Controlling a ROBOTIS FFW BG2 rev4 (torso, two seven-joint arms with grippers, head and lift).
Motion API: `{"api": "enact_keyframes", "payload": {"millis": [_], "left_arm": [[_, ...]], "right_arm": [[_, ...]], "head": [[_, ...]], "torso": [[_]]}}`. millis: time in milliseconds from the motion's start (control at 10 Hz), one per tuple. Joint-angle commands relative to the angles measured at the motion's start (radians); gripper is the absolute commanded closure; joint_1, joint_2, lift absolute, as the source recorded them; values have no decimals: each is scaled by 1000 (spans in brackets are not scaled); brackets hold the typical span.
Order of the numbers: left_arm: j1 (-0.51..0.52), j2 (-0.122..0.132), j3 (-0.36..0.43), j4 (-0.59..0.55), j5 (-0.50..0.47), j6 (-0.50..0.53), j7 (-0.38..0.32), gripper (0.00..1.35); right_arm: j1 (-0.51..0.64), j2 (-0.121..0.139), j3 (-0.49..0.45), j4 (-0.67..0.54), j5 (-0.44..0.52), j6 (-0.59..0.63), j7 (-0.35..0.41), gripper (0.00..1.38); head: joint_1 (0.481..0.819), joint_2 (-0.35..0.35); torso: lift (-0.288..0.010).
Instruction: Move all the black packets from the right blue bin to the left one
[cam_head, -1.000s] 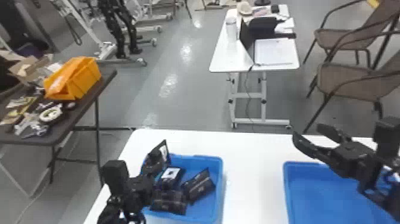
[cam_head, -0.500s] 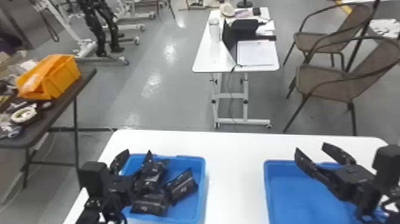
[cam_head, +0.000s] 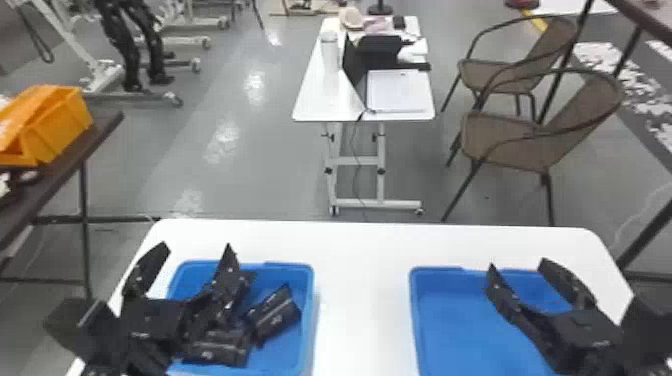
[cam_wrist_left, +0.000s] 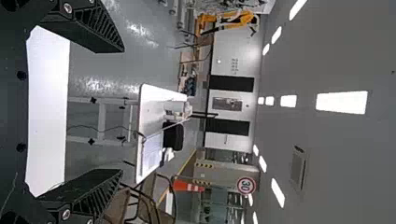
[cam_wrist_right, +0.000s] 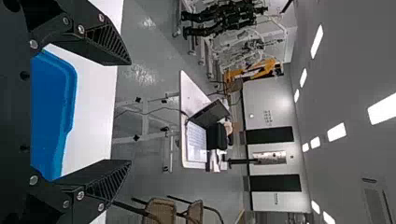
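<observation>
In the head view my left gripper (cam_head: 195, 250) stands open at the left blue bin (cam_head: 309, 320), one finger beyond the bin's left side and the other over the packets. Several black packets, among them one black packet (cam_head: 274, 312), lie in that bin, partly hidden by the arm. Over the right blue bin (cam_head: 416, 310) my right gripper (cam_head: 517, 262) is open with nothing between its fingers; the visible floor of this bin is bare. The left wrist view has the left gripper (cam_wrist_left: 122, 109) spread wide, and the right wrist view has the right gripper (cam_wrist_right: 130, 112) likewise.
Both bins rest on a white table (cam_head: 362, 300) with a bare strip between them. A dark side table (cam_head: 100, 132) with an orange bin (cam_head: 55, 125) stands at the left. Farther off are a small white table (cam_head: 330, 100) and brown chairs (cam_head: 520, 140).
The head view has shifted, then shifted further the same way. My left gripper's fingers now show spread apart, clearer than a second ago. My right gripper has turned to point more forward over its bin.
</observation>
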Motion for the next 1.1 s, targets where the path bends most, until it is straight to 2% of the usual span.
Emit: {"api": "enact_keyframes", "payload": {"millis": [0, 300, 500, 900, 1000], "left_arm": [[53, -4, -7, 33, -39, -135, 24, 104], [142, -4, -10, 48, -84, -195, 44, 104], [148, -4, -24, 51, -94, -216, 68, 104], [143, -4, -49, 47, -70, -161, 82, 104], [143, -4, -52, 45, -65, -141, 82, 104]], "right_arm": [[69, 13, -2, -21, -3, -8, 2, 300], [173, 24, -3, -38, 14, -43, 17, 300], [189, 55, -15, -44, 63, -88, 27, 300], [176, 55, -22, -63, 135, -127, 56, 300], [173, 55, -22, -54, 124, -132, 65, 300]], "head": [[695, 92], [695, 118], [695, 129], [695, 110], [695, 109]], "torso": [[0], [0], [0], [0], [0]]}}
